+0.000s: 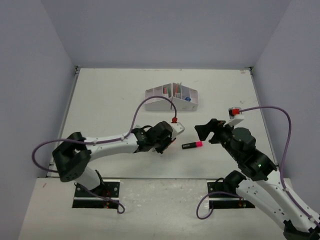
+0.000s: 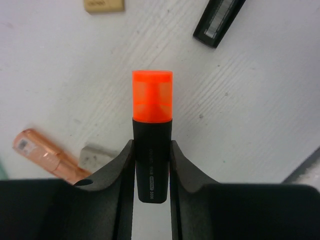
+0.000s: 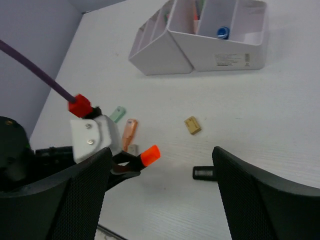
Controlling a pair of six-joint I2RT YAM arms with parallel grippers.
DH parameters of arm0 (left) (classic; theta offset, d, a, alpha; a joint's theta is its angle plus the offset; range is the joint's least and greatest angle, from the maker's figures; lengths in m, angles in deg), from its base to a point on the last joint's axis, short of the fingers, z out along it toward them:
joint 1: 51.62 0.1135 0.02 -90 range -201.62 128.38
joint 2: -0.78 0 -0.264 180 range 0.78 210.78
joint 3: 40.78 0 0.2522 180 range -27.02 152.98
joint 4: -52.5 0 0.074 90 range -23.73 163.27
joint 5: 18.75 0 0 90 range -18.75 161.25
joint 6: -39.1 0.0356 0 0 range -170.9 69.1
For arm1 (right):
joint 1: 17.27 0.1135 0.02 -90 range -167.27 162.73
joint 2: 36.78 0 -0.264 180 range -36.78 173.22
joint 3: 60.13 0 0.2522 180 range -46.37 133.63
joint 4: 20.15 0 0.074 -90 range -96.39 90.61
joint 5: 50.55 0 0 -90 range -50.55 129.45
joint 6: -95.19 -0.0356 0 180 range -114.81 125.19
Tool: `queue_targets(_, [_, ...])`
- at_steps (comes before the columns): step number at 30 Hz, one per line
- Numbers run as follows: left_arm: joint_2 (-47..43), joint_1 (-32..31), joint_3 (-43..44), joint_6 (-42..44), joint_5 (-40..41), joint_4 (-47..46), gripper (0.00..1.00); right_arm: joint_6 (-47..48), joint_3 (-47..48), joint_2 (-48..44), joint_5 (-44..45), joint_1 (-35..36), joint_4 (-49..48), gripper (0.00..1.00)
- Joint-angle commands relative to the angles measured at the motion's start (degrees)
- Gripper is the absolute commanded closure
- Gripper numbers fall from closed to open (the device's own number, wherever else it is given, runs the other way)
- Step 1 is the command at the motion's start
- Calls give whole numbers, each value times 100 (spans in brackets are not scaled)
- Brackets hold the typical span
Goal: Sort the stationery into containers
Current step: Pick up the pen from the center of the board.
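Left gripper: pinched on black highlighter, which is held above the desk, long axis along the fingers, orange cap outward. Right gripper: spread, nothing held. Organiser box: blue piece is seen in one compartment, pens in another.

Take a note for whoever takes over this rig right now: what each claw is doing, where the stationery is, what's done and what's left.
Left claw: shut on the orange-capped highlighter, out over the table, short of the organiser.
Right claw: open and holding nothing, beside the pink-ended highlighter lying on the table.
Done: what look like pens and a blue piece sit in the organiser's compartments.
Left: put the held highlighter in, then the pink-ended one, then the loose tan piece, peach piece, green piece and grey piece.
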Motion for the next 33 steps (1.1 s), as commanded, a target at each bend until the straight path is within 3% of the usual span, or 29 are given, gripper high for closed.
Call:
queue_targets(1, [-1762,-5,-529,-366,-136,-1213,100,-137,-150,222,-1647,-18,-1137,21])
queue_targets(4, [-2743,-2,-1329,-494,-449,-2680,100,-174,36,824,-2984,11,-1703,31])
queue_targets(6, [-3146,-2,-1669,-564,-538,-3150,100,-266,158,1153,-3252,128,-1930,32])
queue_targets(12, [-3274,-2,-1769,-724,-537,-3337,100,-184,442,1841,-2708,821,-2424,34])
queue_targets(18, [-3328,-2,-1830,-798,-578,-3473,100,-208,518,2359,-2460,1041,-2495,65])
queue_targets(20, [-3373,-2,-1857,-802,-721,-3470,100,-203,504,2393,-2329,1045,-2486,70])
queue_targets(22, [-3436,-2,-1895,-802,-746,-3468,100,-198,487,2384,-2159,1045,-2486,69])
queue_targets(23, [-3474,-3,-1911,-803,-766,-3471,100,-195,484,2373,-2041,1045,-2480,66])
queue_targets(24, [-3520,-10,-1931,-810,-786,-3465,100,-201,491,2360,-1870,1045,-2447,57])
queue_targets(28, [-3613,-2,-1960,-810,-914,-3465,100,-219,475,2315,-1646,1045,-2439,47])
queue_targets(33, [-3633,-2,-1959,-810,-1133,-3499,100,-211,571,2449,-1575,1045,-2479,45])
